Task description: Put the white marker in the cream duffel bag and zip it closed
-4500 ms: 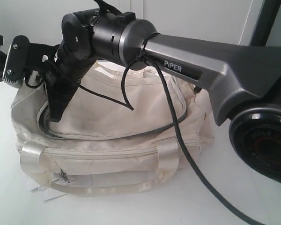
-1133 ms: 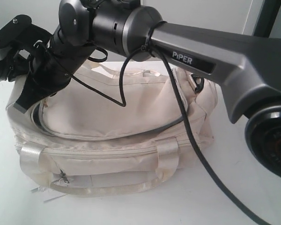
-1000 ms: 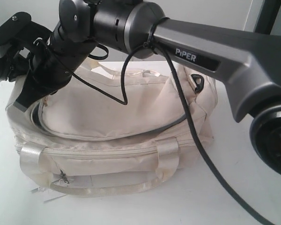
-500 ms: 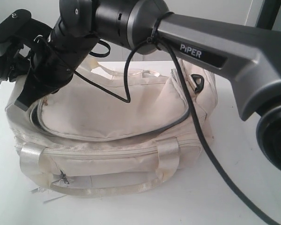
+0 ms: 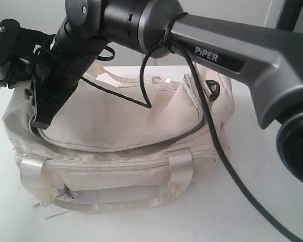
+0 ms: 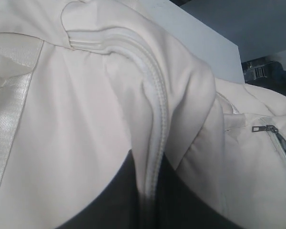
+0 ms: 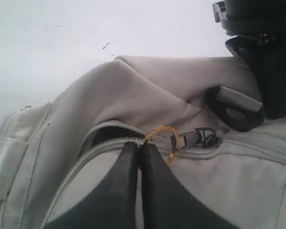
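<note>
Right gripper (image 7: pixel 140 147): I am pinching my jaws together on the gold charm (image 7: pixel 158 129).
Left gripper (image 6: pixel 148 193): I am clamping a fold of the cream duffel bag (image 6: pixel 86 119).

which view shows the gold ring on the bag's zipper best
The right wrist view: the gold ring sits centred, pinched by the right gripper. In the exterior view the right arm hides it; the left wrist view shows cream duffel bag fabric, no ring.
</note>
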{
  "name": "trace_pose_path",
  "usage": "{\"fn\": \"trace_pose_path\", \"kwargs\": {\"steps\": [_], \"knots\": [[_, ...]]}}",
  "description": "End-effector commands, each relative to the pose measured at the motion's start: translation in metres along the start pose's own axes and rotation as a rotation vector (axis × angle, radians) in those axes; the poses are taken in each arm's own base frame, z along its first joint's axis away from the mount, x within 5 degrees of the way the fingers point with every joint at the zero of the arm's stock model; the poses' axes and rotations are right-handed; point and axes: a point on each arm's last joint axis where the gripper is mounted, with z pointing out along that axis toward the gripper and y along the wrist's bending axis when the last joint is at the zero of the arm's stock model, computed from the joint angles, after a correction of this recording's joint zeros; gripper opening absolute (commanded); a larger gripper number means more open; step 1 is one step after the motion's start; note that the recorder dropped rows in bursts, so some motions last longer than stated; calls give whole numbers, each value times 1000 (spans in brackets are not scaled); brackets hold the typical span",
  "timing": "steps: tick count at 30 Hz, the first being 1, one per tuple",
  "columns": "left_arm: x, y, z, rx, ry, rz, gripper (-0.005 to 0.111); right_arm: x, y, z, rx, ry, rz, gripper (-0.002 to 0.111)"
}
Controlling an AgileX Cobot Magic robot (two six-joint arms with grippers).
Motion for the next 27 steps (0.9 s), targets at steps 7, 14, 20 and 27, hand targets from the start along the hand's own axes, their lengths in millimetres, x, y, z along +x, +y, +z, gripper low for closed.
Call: {"fn": "trace_pose_path", "kwargs": {"steps": [7,14,20,27], "knots": [[-12,3,-5,-15,-113,-53,0,-12,19,-12,-150,-39,64,0],[-11,1,-5,1,-96,-44,0,-19,4,-11,2,-121,287,3],[-8,-2,-5,30,-70,-40,0,-20,-4,-3,69,-171,374,43],[-8,-2,-5,33,-68,-40,0,8,-8,42,129,-24,118,55]]}}
